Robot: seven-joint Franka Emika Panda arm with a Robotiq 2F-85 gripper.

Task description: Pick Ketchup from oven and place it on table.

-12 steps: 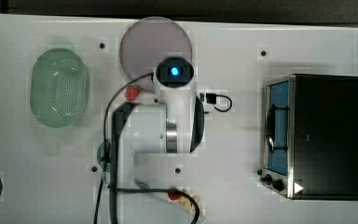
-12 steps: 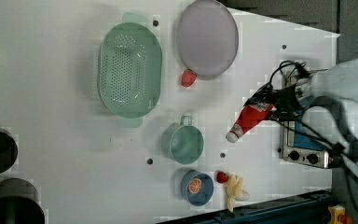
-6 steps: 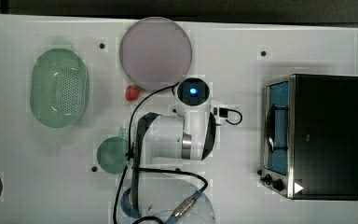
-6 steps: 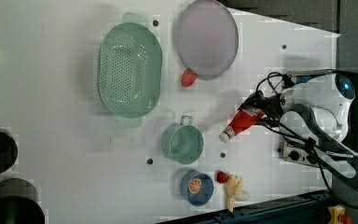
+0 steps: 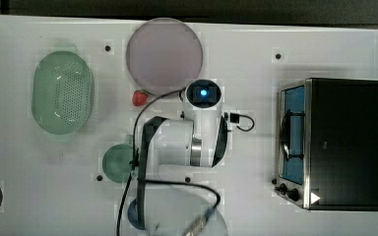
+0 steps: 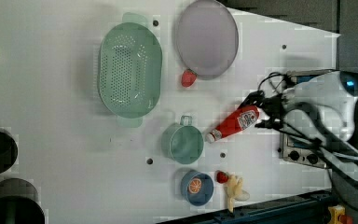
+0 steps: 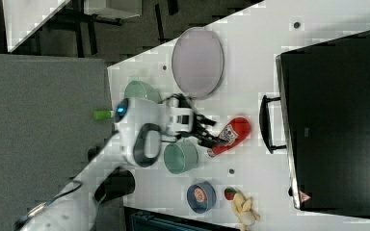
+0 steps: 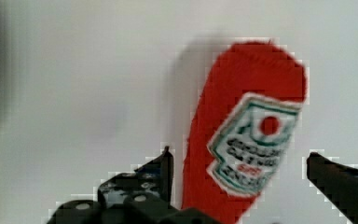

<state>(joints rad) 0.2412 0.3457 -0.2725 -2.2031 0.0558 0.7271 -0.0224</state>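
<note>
**One bottle down on the tabletop, my jaws spread either side of it**

I count one ketchup (image 6: 235, 122) bottle. It lies on its side on the white table (image 5: 285, 29), out of the oven (image 5: 344, 142), between the oven's glass front and the green cup (image 6: 182, 143). Its white cap ends just beside the cup. My gripper (image 6: 261, 112) sits at the bottle's base end.

In the wrist view my gripper (image 8: 240, 154) stands open. One finger is on each side of the ketchup (image 8: 242, 140), and a sliver of white tabletop shows between each finger and the red plastic, so I have hold of nothing.

Other things include the following:
- one oven, against one short edge of the tabletop
- one lilac plate (image 5: 164, 54), near a long edge
- one green colander (image 5: 63, 98)
- one cup
- one blue bowl (image 6: 196, 186) holding an orange slice
- one banana (image 6: 235, 189)
- two strawberries: one (image 6: 188, 78) touching the plate's rim, the other (image 6: 222, 176) touching the banana

The bowl and banana lie by the long edge opposite the plate.

The left view gives the bottle whole, from cap to base. The wrist view gives its label and rounded base end (the label's print is too soft to read). The right view shows the ketchup (image 7: 229, 134) beside the black handle of the oven (image 7: 332, 120), with my gripper (image 7: 207, 134) at its end. The top view shows the blue glass of the oven's front.
</note>
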